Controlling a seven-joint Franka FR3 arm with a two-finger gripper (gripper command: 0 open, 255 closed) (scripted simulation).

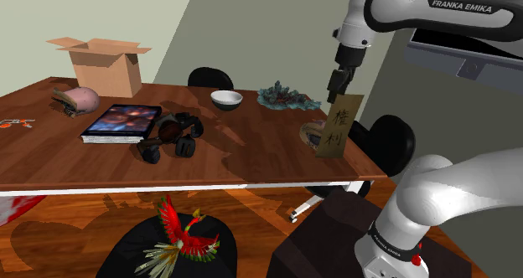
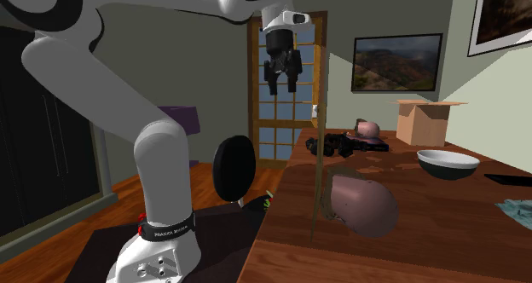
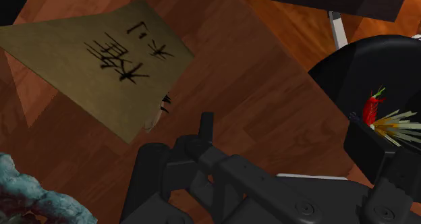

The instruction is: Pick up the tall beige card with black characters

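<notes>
Black gripper (image 1: 337, 90) hangs from the white arm, just over the near corner of the brown table (image 1: 251, 163). In the second exterior view its two fingers (image 2: 274, 83) stand apart, so the gripper (image 2: 284, 89) is open. It holds nothing.

Nearest to the shoulder camera, down below the table, is a black seat (image 1: 126, 255). It has a red bird (image 1: 180, 234) with spread wings on it.

Next comes the card (image 1: 339, 126). It stands up tall, right at the table's edge, at the shoulder view's right. It is beige, a bit like sand, and flat. Two big black characters are drawn on its face, one over the other. The gripper's tips are right by its top edge. In the wrist view the card (image 3: 101, 61) shows most of its face with the wood beside it. From the side, in the second exterior view, the card (image 2: 314, 166) is just a thin line, I think, and a small gap shows between it and the gripper.

Just behind the card lies a round pinkish-brown thing (image 1: 312, 134). Farther along the table are a black lumpy thing (image 1: 172, 138) and a flat dark book (image 1: 121, 121). Past those sits a white bowl (image 1: 226, 99). Farthest back stands an open cardboard box (image 1: 105, 65).
</notes>
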